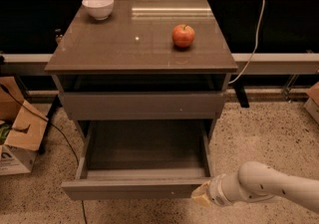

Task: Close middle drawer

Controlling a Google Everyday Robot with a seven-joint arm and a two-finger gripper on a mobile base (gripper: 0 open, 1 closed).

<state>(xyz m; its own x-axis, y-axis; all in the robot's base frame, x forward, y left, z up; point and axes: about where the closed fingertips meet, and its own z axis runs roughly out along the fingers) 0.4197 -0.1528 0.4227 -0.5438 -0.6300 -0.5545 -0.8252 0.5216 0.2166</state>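
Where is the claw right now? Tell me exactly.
In the camera view the claw is low on the right, at the right-hand end of the front of the pulled-out middle drawer.

single high view facing cabinet [144, 51] front, looking down, near, gripper [201, 196] lower right

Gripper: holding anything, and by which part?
Cannot be told. The gripper sits at the right end of the front of the middle drawer.

- No text, label, brand or number can be read on any surface.
- Cardboard box [16, 141], far left: dark print, illegible.
- Gripper [202, 196]: low right, at the right end of the middle drawer [129, 189] front.
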